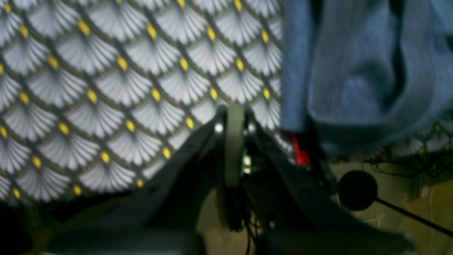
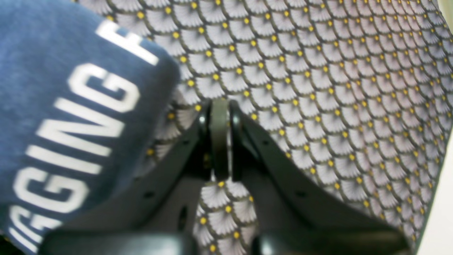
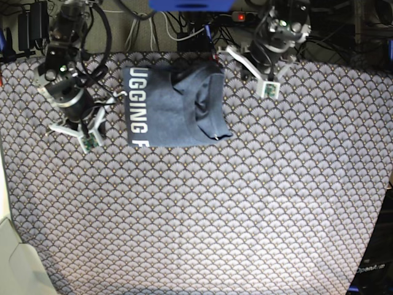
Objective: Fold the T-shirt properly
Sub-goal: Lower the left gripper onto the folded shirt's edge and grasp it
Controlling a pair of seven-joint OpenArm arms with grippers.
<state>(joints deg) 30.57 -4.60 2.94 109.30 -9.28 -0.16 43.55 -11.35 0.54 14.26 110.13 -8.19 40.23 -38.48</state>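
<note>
The slate-blue T-shirt lies folded at the back middle of the table, with white block letters along its left part and a plain flap over its right part. My right gripper hangs shut and empty just left of the shirt. In the right wrist view the right gripper stands over bare cloth, beside the lettered T-shirt. My left gripper is shut and empty to the right of the shirt. In the left wrist view the left gripper is apart from the rumpled T-shirt.
The scallop-patterned tablecloth covers the whole table. Cables and a power strip run behind the back edge. A black knob on a thin rod shows below the table edge. A pale surface borders the front left corner.
</note>
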